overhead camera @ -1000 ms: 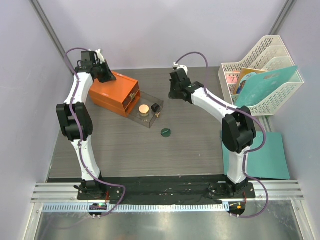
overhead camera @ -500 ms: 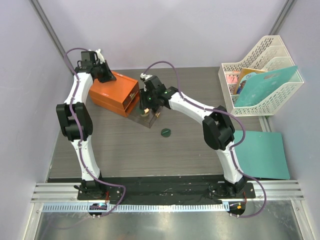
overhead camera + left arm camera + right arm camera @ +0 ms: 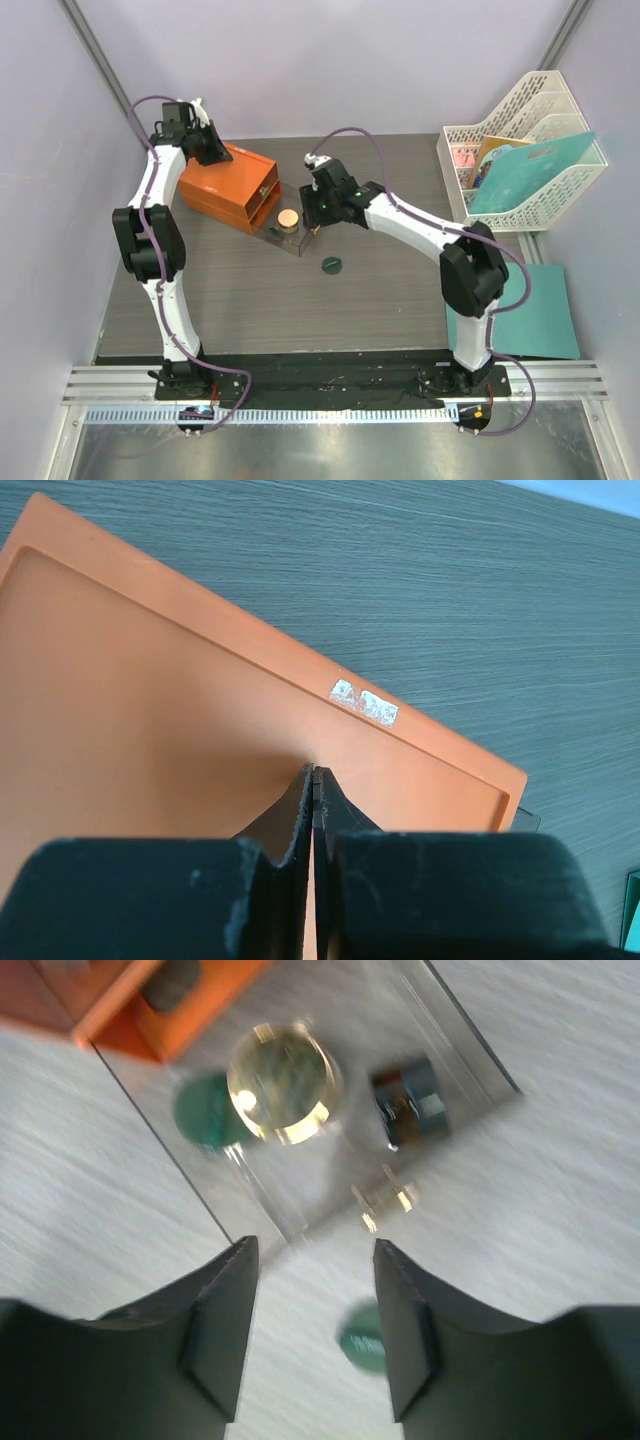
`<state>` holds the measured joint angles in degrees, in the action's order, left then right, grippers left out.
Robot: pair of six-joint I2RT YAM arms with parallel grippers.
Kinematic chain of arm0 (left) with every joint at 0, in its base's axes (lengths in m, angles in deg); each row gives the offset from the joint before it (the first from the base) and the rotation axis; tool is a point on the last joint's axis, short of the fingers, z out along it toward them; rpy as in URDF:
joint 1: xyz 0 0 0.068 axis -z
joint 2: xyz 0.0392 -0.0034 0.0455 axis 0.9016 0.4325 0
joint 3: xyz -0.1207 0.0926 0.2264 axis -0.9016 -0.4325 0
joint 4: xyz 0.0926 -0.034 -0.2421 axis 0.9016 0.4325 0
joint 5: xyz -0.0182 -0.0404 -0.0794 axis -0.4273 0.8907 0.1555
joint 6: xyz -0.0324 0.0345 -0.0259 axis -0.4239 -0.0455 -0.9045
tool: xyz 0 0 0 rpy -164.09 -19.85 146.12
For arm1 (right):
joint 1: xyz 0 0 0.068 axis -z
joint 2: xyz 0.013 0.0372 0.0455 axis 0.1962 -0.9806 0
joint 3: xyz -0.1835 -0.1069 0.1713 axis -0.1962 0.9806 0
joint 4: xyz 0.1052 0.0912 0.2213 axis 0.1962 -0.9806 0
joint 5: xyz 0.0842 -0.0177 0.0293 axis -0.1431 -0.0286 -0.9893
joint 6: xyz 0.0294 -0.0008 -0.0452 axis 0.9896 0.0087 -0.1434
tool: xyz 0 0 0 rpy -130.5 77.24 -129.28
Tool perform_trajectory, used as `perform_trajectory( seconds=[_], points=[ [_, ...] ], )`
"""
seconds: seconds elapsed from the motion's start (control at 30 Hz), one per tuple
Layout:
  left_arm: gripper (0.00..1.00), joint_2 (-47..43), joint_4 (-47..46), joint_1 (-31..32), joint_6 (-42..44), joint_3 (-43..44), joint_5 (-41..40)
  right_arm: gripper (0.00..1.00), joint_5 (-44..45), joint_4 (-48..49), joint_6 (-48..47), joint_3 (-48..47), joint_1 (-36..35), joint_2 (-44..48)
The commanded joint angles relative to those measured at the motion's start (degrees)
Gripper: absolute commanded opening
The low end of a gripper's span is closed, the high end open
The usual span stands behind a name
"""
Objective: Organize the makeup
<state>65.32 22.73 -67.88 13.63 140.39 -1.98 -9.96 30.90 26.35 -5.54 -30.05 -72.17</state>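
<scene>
— The right arm has swung in from the far side of the table, hasn't it?

— It has, and in the last half second the right gripper has slid a touch towards 3 o'clock, off the middle of the clear drawer. The left arm hasn't budged.

— So what is closest to us?

— One dark green disc, lying flat and alone on the table, just outside the drawer's near corner. From the right gripper it sits at about 5 o'clock, nearer us and lower. It is round, so no long axis to line up with. The fingers only need to straddle it.

— Are the jaws ready for that?

— They stand wide apart with nothing in them. In the wrist view the disc shows low in the gap, closer to one finger than the other, so I'd guess it must pull back towards us and centre before it drops.

— And inside the drawer?

— A tan-lidded jar in the middle, a green jar beside it at its 8 o'clock, and a small dark pot at its 2 o'clock. The view is blurred, so I can't say whether they touch.

— Farther back?

— The orange box, with the left gripper resting on its lid, jaws pressed together and gripping nothing. It is well apart from the disc, so the right arm is clearly the nearer one.
</scene>
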Motion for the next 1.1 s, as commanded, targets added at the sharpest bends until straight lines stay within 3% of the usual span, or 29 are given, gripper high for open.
perform_trajectory(
  seconds=[0.0, 0.23, 0.63, 0.73, 0.87, 1.07],
  points=[
    [0.0, 12.64, 31.28, -0.36, 4.77, -11.06, -10.64, 0.48, 1.29, 1.13, -3.55, 9.22, 0.23, 9.6],
    [0.0, 12.64, 31.37, -0.45, 4.86, -10.98, -10.55, 0.46, -4.06, 1.4, -5.5, 18.3, 0.23, 9.71],
    [0.0, 12.56, 31.28, -0.36, 4.77, -11.15, -10.64, 0.48, -2.49, -3.79, -4.35, 15.14, -0.03, -0.85],
    [0.0, 12.56, 31.37, -0.27, 4.86, -11.15, -10.64, 0.35, -2.67, -5.02, -4.18, 14.79, -0.03, -2.25],
    [0.0, 12.47, 31.28, -0.36, 4.77, -11.24, -10.47, 0.03, -1.96, -6.43, -3.56, 15.22, 0.05, -2.7],
    [0.0, 12.29, 31.28, -0.36, 4.86, -11.68, -10.2, 0.01, 4.18, -6.43, -2.86, 15.49, 0.67, 2.21]
  ],
)
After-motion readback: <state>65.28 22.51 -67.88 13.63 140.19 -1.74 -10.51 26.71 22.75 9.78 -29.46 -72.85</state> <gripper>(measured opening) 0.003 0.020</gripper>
